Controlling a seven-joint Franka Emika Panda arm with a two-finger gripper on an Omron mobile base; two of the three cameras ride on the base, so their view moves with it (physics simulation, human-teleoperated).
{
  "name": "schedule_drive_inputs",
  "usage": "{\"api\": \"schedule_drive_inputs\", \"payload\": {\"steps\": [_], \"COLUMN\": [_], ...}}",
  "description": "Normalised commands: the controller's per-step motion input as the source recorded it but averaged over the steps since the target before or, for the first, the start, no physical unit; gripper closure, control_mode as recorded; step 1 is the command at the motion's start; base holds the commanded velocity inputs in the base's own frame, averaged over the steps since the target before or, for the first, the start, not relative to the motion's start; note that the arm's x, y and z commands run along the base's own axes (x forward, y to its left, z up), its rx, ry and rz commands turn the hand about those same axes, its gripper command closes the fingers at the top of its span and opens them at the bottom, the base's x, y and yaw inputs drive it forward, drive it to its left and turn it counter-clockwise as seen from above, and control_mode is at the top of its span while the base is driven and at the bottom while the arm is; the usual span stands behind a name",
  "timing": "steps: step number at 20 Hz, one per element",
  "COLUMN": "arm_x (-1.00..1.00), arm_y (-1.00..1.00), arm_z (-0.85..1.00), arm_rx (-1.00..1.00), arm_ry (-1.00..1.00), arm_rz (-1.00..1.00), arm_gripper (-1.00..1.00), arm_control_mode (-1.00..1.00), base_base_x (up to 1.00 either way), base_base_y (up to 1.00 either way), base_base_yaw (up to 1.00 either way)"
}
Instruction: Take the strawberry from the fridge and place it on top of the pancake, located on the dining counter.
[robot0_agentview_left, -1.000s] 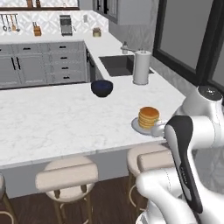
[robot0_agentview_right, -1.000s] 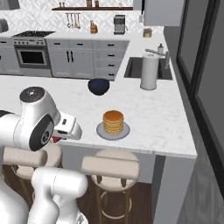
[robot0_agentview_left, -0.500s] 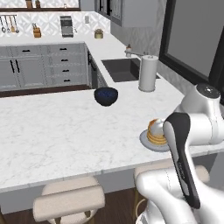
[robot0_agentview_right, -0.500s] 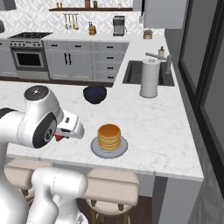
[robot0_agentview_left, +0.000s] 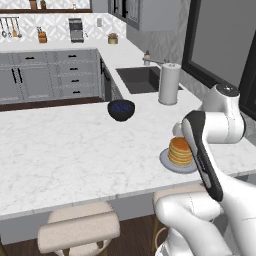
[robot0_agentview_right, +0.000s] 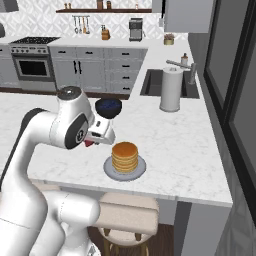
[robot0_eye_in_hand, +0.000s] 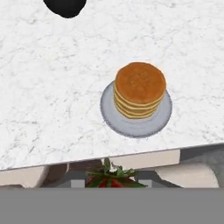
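Now, left base view: pancake stack (robot0_agentview_left: 180, 151) on grey plate (robot0_agentview_left: 167, 161), near front edge of dining counter (robot0_agentview_left: 70, 150); dark bowl (robot0_agentview_left: 121, 109) farther back.
Right base view: gripper (robot0_agentview_right: 91, 142) just left of the pancakes, red showing at its tip; paper towel roll (robot0_agentview_right: 171, 89) beside sink (robot0_agentview_right: 152, 82).
Hand view: strawberry (robot0_eye_in_hand: 112, 180) pinched in the jaws, off the counter's front edge; stools (robot0_eye_in_hand: 188, 175) below.

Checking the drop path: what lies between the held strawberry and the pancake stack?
In the hand view, only bare dining counter and the plate's rim lie between the strawberry and the pancake stack.
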Motion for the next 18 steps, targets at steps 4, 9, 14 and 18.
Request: {"api": "schedule_drive_inputs", "payload": {"steps": [4,9,14,18], "arm_x": [0.99,0.73,0.24,0.11], "arm_y": [-0.69,-0.33,0.0,0.0], "arm_z": [-0.29,-0.37,-0.37,-0.48], "arm_rx": [0.0,-0.01,-0.05,-0.11], "arm_ry": [0.02,0.01,0.0,0.0], "arm_rz": [0.0,-0.01,0.0,0.0], "arm_gripper": [1.0,1.0,1.0,1.0], "arm_control_mode": [-1.0,-1.0,-1.0,-1.0], "base_base_x": [0.0,0.0,0.0,0.0], "base_base_y": [0.0,0.0,0.0,0.0], "base_base_yaw": [0.0,0.0,0.0,0.0]}}
